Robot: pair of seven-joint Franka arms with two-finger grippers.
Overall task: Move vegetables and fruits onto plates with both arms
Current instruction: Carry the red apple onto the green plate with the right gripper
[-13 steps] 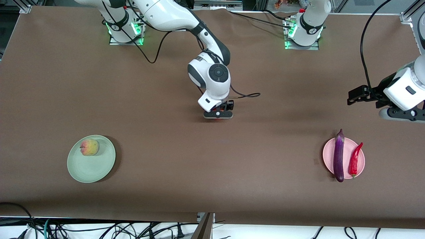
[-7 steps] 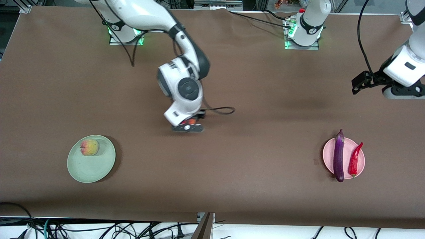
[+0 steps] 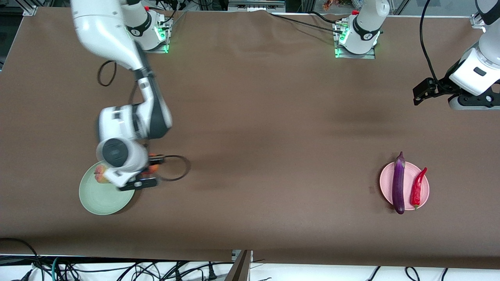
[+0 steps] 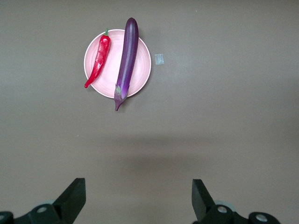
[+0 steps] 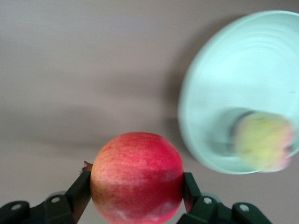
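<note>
Brown table (image 3: 250,156) carries nearly finished work: the pomegranate (image 5: 137,177), clamped in the right gripper (image 5: 135,191), hangs over the green plate's (image 3: 102,197) edge beside the peach (image 3: 100,174). Eggplant (image 3: 398,183) and chili (image 3: 418,187) lie on the pink plate (image 3: 406,177). The left gripper (image 4: 138,205) waits spread wide, empty.

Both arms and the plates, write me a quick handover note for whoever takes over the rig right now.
Right gripper: shut on the red fruit, in the air by the green plate's edge, on the side toward the table's middle.
Left gripper: open, holding nothing, waiting above bare table at the left arm's end.
Done: the peach lies on the green plate; the eggplant and the chili pepper lie side by side on the pink plate, the eggplant overhanging its rim at both ends.
Still to do: set the red fruit on the green plate beside the peach, then release and withdraw.
</note>
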